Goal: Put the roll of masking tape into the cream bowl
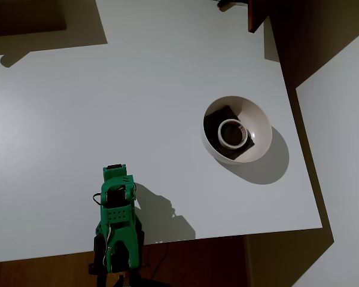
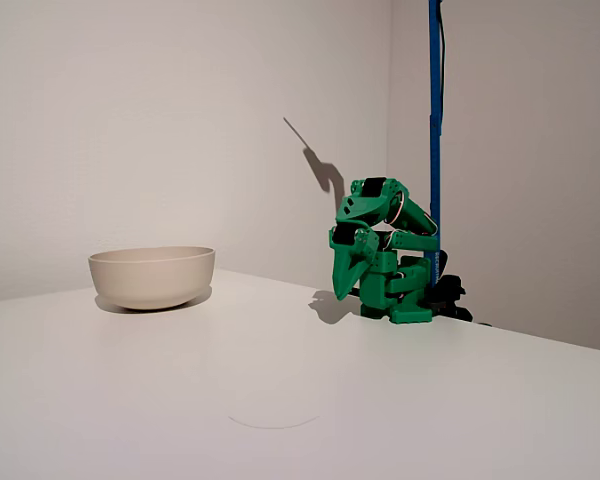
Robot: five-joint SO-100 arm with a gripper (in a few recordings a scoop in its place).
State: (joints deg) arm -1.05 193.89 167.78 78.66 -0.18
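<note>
The roll of masking tape (image 1: 230,133) lies flat inside the cream bowl (image 1: 258,122) in the overhead view, resting on a dark brown square thing (image 1: 216,127) at the bowl's bottom. From the side, in the fixed view, the cream bowl (image 2: 152,276) stands at the left and its wall hides what is in it. My green arm is folded up at the table's near edge, far from the bowl. Its gripper (image 1: 113,179) (image 2: 344,288) points down at the table, shut, with nothing in it.
The white table (image 1: 107,107) ends just right of the bowl and just below the arm's base in the overhead view. A blue vertical pole (image 2: 435,130) stands behind the arm. A dark brown object (image 1: 257,15) juts in at the table's top right corner.
</note>
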